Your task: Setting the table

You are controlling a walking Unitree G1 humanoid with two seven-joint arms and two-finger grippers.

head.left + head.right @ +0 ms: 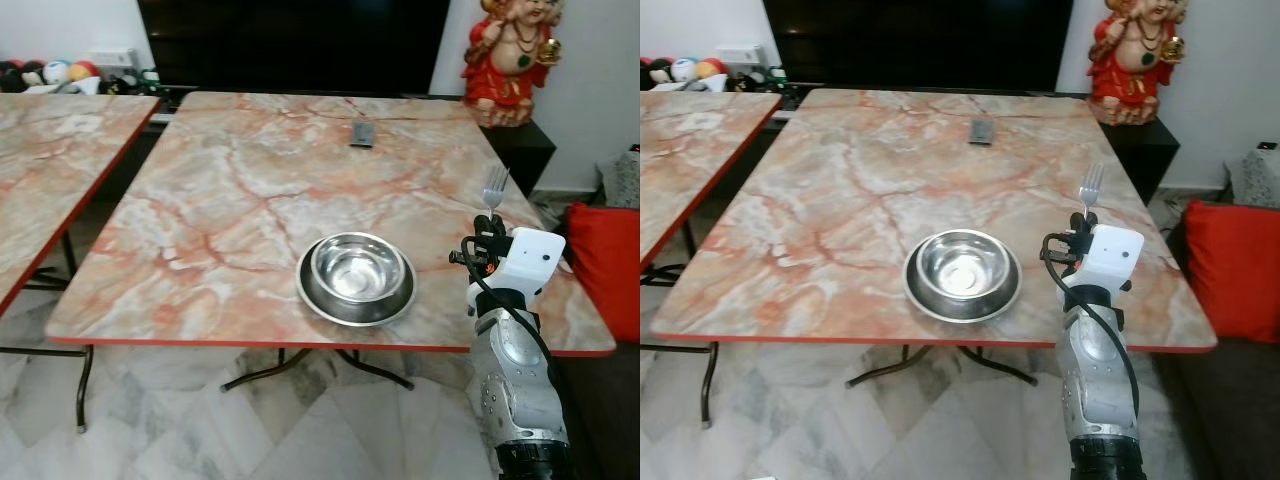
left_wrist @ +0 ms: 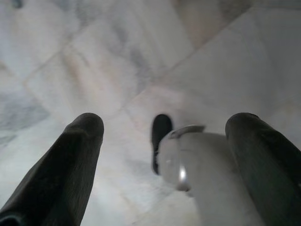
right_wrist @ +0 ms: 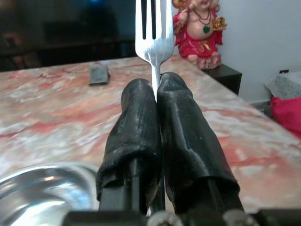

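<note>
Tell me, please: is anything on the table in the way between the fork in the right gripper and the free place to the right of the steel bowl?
Nothing visible is. The right gripper holds the fork upright above the table, right of the bowl on its plate. The marble there is bare. The small dark object lies far off.

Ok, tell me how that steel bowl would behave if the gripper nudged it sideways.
The bowl looks like thin polished steel, so probably light and rigid. It sits inside a steel plate; metal on metal would likely slide or rattle. Its rounded wall may let fingers slip. The right gripper is shut on a fork beside it.
</note>
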